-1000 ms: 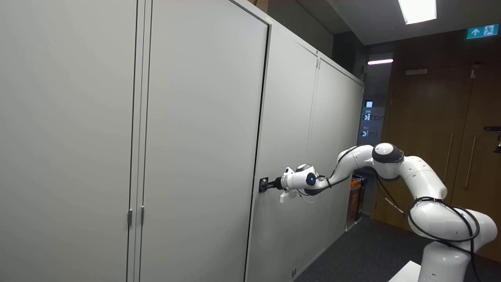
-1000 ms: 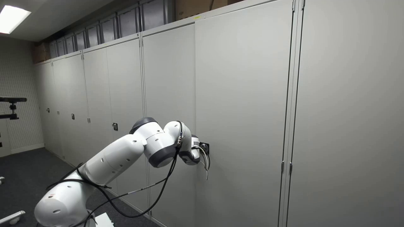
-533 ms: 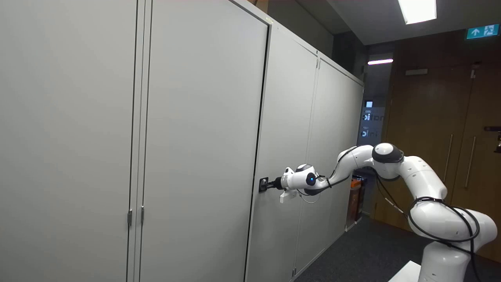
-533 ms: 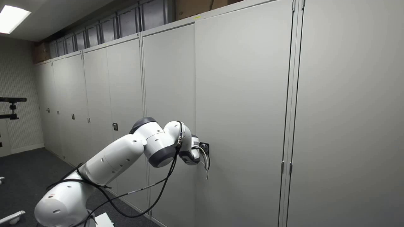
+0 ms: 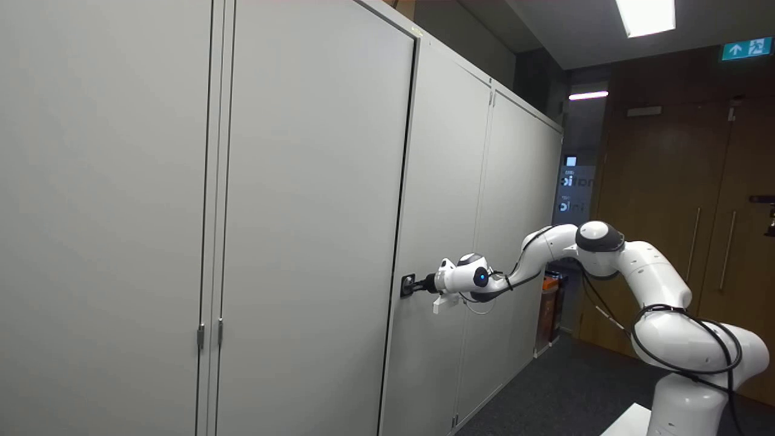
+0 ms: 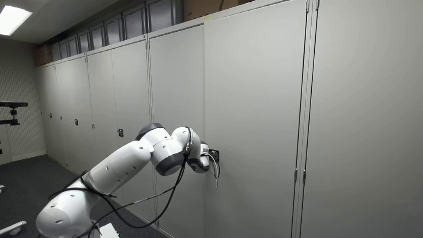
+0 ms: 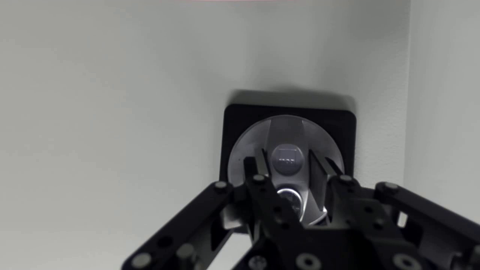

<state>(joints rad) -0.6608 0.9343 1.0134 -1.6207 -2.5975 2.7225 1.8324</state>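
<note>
Fingers (image 7: 262, 165), wrist view: partly apart, the raised bar of the round handle (image 7: 288, 159) between them; cannot tell whether they clamp it.
Black plate (image 7: 240, 117), wrist view: behind the fingertips.
Cabinet door (image 5: 442, 181), in an exterior view: directly beyond the fingertips.
White arm (image 6: 124, 162), in an exterior view: hides the fingers.

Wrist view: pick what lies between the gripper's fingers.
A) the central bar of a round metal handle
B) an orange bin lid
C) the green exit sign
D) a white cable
A: the gripper has one finger on each side of the central bar, which shows in the gap.
</note>
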